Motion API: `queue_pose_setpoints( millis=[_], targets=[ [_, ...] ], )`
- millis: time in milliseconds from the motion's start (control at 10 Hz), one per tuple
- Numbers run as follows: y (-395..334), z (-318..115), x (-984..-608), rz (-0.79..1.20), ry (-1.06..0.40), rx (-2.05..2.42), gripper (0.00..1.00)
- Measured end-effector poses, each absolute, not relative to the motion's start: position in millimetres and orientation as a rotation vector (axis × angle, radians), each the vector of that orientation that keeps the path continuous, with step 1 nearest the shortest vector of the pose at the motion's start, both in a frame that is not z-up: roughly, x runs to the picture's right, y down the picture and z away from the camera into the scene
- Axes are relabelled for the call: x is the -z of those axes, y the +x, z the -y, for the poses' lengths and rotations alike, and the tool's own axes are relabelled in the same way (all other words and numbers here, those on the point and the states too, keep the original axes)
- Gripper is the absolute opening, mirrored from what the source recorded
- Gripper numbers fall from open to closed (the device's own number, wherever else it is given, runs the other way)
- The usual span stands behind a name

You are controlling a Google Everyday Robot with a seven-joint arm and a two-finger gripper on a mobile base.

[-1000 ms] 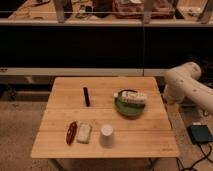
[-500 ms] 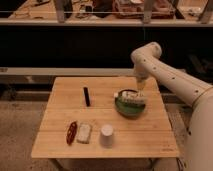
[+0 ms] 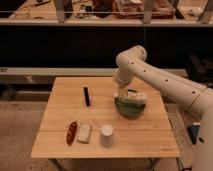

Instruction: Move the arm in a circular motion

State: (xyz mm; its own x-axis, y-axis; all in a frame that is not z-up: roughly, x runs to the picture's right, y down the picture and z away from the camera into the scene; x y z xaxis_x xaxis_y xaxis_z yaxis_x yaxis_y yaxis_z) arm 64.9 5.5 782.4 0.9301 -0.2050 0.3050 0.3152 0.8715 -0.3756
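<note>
Camera view: the arm [image 3: 160,79] seems mid-circle, end effector [image 3: 121,93] just over the bowl [image 3: 131,108], its grip I cannot tell; next, curve onward clearing the rim.

table [image 3: 135,136]: matt wood; arm [image 3: 161,80]: smooth cream plastic; gripper [image 3: 121,95] by green bowl [image 3: 131,109]

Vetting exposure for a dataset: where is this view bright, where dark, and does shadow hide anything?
Camera view: the table is evenly, warmly lit; the dark panel behind it is nearly black; the arm reads bright cream without glare; the gripper, at the left rim of the green bowl, looks dimmer, partly shaded.
</note>
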Motion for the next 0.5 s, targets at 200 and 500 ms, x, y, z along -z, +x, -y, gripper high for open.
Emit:
queue_pose_setpoints(
  millis=[200,500],
  targets=[
    [53,-32,-747,0.338,-0.432,0.343,0.65],
    [79,-83,-695,0.392,-0.458,0.413,0.65]
  ],
)
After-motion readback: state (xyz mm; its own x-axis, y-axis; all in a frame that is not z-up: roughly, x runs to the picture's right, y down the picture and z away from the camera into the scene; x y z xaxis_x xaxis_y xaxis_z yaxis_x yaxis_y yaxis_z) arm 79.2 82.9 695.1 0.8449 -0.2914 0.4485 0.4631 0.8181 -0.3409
